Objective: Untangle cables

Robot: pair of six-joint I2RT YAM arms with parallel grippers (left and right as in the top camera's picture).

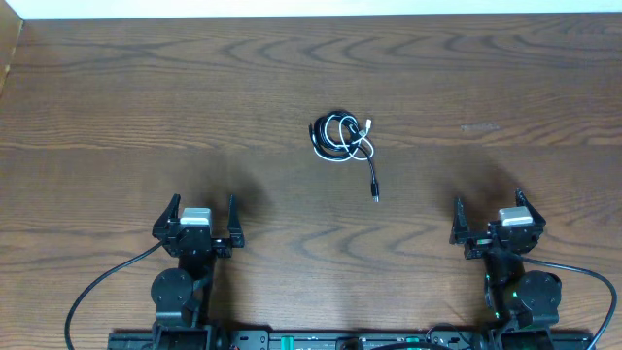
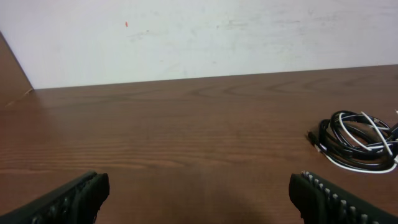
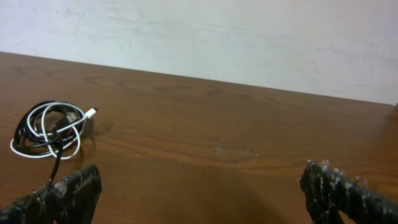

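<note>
Cables, black and white, lie knotted in one coil on the table, well apart from the left gripper and right gripper, both spread wide and empty. Untangling looks unstarted; next, a gripper must reach in and pinch one strand.

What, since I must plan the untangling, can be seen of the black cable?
The black cable is a thin dark cord, coiled in a few loose loops interlaced with the white cable. One end trails free out of the bundle toward the robot, ending in a small plug. It lies flat on the wooden table, near its middle, held by nothing.
</note>
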